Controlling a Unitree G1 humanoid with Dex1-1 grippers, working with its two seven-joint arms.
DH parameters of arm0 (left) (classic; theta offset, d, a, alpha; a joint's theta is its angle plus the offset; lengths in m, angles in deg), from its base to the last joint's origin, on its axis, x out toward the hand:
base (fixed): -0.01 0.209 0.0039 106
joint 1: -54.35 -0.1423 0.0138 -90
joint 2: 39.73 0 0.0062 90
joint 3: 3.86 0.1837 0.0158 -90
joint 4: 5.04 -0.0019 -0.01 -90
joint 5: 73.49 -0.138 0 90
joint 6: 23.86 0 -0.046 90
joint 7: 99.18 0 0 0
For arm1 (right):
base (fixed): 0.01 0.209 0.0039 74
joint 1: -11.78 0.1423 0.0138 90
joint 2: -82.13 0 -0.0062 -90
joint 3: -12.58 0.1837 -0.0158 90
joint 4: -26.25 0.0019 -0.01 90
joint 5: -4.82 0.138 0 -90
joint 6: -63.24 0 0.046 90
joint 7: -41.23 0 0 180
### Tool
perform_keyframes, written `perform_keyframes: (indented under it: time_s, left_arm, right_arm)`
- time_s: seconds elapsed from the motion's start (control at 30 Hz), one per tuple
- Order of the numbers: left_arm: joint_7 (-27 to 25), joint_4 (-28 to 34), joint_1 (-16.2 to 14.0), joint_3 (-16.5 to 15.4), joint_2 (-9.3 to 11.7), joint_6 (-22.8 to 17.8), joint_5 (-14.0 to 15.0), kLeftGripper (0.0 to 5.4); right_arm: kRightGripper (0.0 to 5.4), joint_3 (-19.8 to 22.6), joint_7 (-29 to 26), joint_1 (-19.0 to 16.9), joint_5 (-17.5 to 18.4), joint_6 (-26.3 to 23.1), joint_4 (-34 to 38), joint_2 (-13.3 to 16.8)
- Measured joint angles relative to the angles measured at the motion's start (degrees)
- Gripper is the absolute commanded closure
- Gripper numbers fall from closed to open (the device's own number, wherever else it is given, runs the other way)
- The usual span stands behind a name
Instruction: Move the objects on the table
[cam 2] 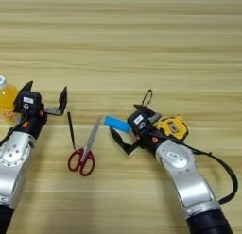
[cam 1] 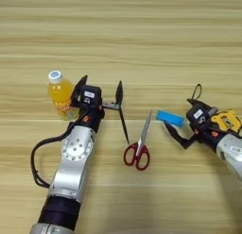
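An orange juice bottle [cam 1: 59, 94] with a white cap stands on the table [cam 1: 142, 39] at the left. Just right of it, my left gripper [cam 1: 100, 89] is open and holds nothing; its left finger is close to the bottle. Below its right finger lies a thin black pen [cam 1: 124, 124], and red-handled scissors [cam 1: 138, 148] lie beside the pen. My right gripper [cam 2: 124, 118] is open at the blue bar [cam 2: 117, 124], whose right end lies between the fingers. Behind that gripper sits the yellow-black tape measure [cam 2: 172, 128], with its strap [cam 2: 147, 97] looping upward.
Both silver forearms reach in from the bottom edge. A black cable [cam 1: 35, 157] hangs beside the left arm, and another cable [cam 2: 227, 174] runs along the right arm. Bare wood stretches across the far half of the table.
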Motion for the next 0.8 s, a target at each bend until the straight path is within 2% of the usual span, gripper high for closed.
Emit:
perform_keyframes:
  time_s: [0.37, 0.8]
  left_arm:
    - [0.0, 0.0, 0.0, 0.0, -0.3, 0.0, -0.4, 0.00]
    - [0.0, 0.1, 0.0, 0.2, -0.4, 0.0, -0.4, 0.00]
  right_arm:
    - [0.01, -1.5, 0.4, 1.7, -1.1, 0.3, -5.5, -1.0]
    - [0.01, -0.2, 0.3, 4.8, 0.0, 0.3, -11.8, -2.1]
